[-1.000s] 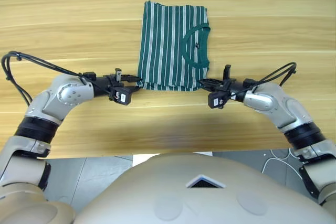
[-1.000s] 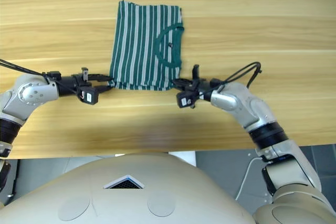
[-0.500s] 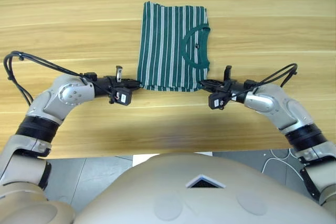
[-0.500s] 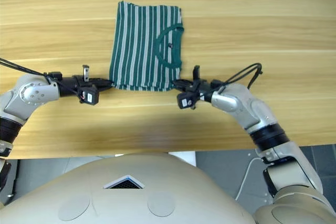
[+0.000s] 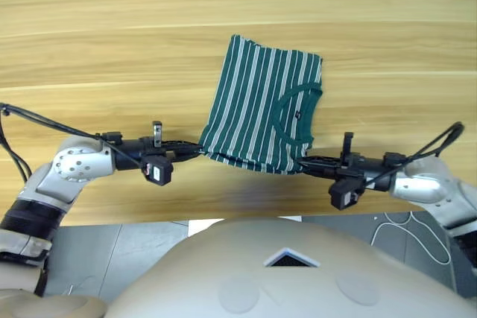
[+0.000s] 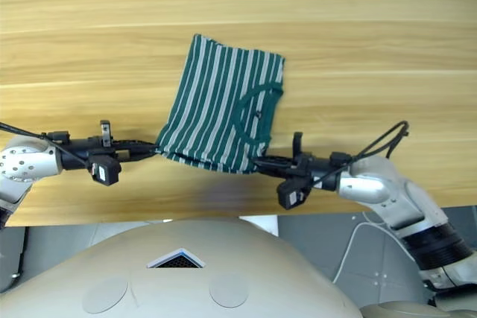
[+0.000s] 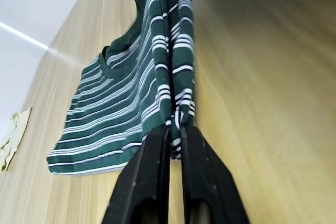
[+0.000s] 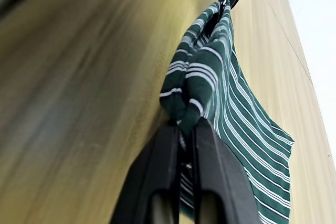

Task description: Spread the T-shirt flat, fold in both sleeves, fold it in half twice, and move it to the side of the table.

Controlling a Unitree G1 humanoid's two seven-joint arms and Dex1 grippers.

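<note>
T-shirt (image 5: 264, 106), folded into a striped panel, lay toward the six-o'clock edge of the table (image 5: 112, 35). The left gripper (image 5: 200, 150) clenched its seven-o'clock corner and the right gripper (image 5: 302, 160) its five-o'clock corner. Folding it over likely demanded matched, level lifts.

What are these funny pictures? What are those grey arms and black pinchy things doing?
It is a robot with two arms. Two pictures come from cameras in its head, looking down at a wooden table. The other two come from little cameras on its wrists, very close up. On the table lies a folded green T-shirt with white stripes. The left arm and the right arm each end in black jaws. Both pairs are shut, each pinching one near corner of the T-shirt.
</note>
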